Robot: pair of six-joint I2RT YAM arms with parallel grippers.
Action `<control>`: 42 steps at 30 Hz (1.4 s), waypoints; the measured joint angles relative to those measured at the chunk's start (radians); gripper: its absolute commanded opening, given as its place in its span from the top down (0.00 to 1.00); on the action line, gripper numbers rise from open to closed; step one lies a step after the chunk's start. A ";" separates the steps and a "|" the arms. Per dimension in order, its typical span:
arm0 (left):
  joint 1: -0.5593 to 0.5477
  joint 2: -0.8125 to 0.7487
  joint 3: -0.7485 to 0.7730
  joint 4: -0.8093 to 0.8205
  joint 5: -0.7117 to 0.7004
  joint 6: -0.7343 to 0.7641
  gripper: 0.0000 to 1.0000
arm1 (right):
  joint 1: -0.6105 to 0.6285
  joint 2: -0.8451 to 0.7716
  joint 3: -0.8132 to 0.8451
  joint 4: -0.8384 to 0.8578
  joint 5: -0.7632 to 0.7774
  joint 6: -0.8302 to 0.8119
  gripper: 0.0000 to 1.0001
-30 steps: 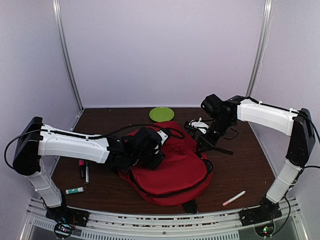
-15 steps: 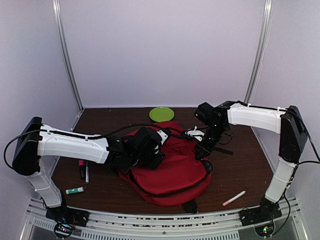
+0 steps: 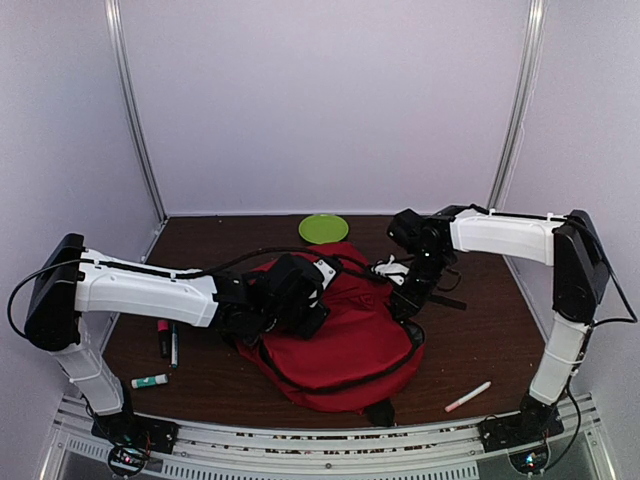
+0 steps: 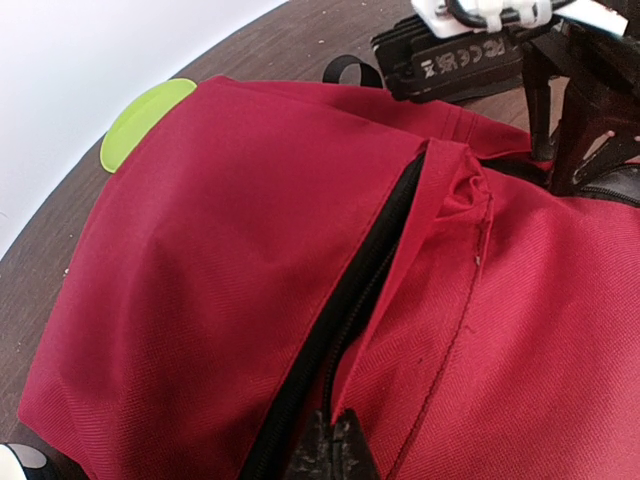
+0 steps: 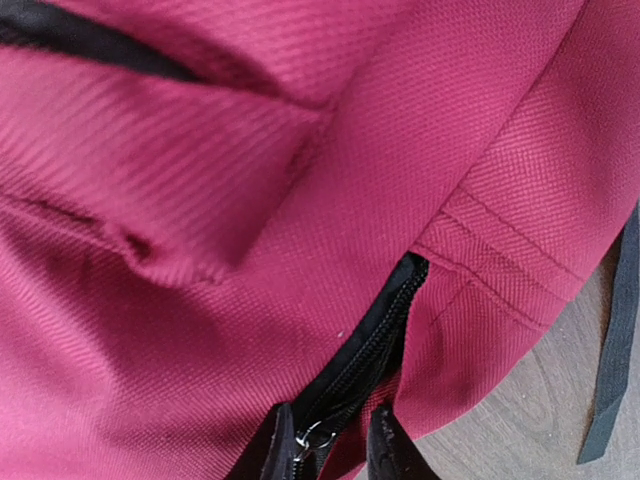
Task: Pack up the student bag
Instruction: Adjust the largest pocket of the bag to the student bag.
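Bag [image 3: 345,340] mid-frame. Pinching its fabric with left gripper [image 4: 335,447], clamped tight. Straddling zipper pull [image 5: 312,437] with right gripper [image 5: 330,450], fingers apart.

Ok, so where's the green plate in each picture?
Top external: the green plate is at the back, in the middle, just behind the red bag.
Left wrist: a slice of it shows at upper left, peeking past the bag.
Right wrist: not in it.
Shared landmark: the red bag, seen in all three views.
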 measured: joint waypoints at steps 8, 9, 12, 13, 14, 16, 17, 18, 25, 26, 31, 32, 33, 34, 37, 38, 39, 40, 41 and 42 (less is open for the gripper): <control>-0.002 0.000 0.000 0.005 0.000 0.000 1.00 | 0.000 0.076 0.023 0.012 -0.013 0.003 0.81; -0.002 0.000 0.000 0.005 0.000 0.000 1.00 | 0.000 0.089 0.029 0.013 -0.023 0.003 0.84; -0.002 0.000 0.000 0.008 0.000 -0.001 1.00 | 0.000 0.114 0.036 0.021 -0.048 0.010 0.90; -0.002 0.000 -0.001 0.009 0.000 -0.001 1.00 | -0.002 0.114 0.036 0.028 -0.056 0.014 0.93; -0.002 0.000 -0.002 0.010 0.000 -0.002 1.00 | -0.004 0.113 0.036 0.033 -0.060 0.014 0.96; -0.002 0.000 -0.006 0.012 -0.001 -0.004 1.00 | -0.017 0.103 0.027 0.056 -0.087 0.013 1.00; -0.002 0.000 -0.008 0.012 -0.002 -0.004 1.00 | -0.024 0.094 0.019 0.067 -0.100 0.011 1.00; -0.002 0.000 -0.010 0.013 -0.004 -0.004 1.00 | -0.035 0.073 -0.002 0.085 -0.123 0.006 1.00; -0.002 0.000 -0.011 0.012 -0.031 -0.003 1.00 | -0.084 -0.204 -0.171 0.150 -0.230 -0.057 1.00; -0.002 0.000 -0.011 0.012 -0.034 -0.003 1.00 | -0.084 -0.232 -0.183 0.150 -0.241 -0.066 1.00; -0.002 0.000 -0.011 0.012 -0.050 -0.003 1.00 | -0.082 -0.303 -0.236 0.144 -0.288 -0.113 1.00; -0.002 0.000 -0.011 0.012 -0.050 -0.003 1.00 | -0.082 -0.301 -0.241 0.142 -0.288 -0.116 0.96; -0.002 0.000 -0.011 0.011 -0.049 -0.003 1.00 | -0.082 -0.295 -0.243 0.139 -0.288 -0.116 0.91; -0.002 0.000 -0.011 0.011 -0.048 -0.003 1.00 | -0.082 -0.287 -0.241 0.140 -0.287 -0.116 0.89; -0.002 0.000 -0.012 0.011 -0.036 0.000 1.00 | -0.082 -0.227 -0.200 0.142 -0.263 -0.100 0.79; -0.002 0.000 -0.013 0.012 -0.028 0.003 1.00 | -0.081 -0.203 -0.183 0.145 -0.253 -0.093 0.77; -0.002 0.000 -0.016 0.015 -0.019 0.006 1.00 | -0.081 -0.176 -0.167 0.151 -0.242 -0.083 0.77; -0.002 0.000 -0.021 0.019 -0.013 0.008 1.00 | -0.081 -0.148 -0.150 0.161 -0.227 -0.076 0.76; -0.002 -0.001 -0.028 0.026 -0.005 0.010 1.00 | -0.081 -0.125 -0.136 0.168 -0.214 -0.068 0.75; -0.002 -0.002 -0.034 0.028 0.000 0.011 1.00 | -0.081 -0.103 -0.122 0.171 -0.202 -0.059 0.73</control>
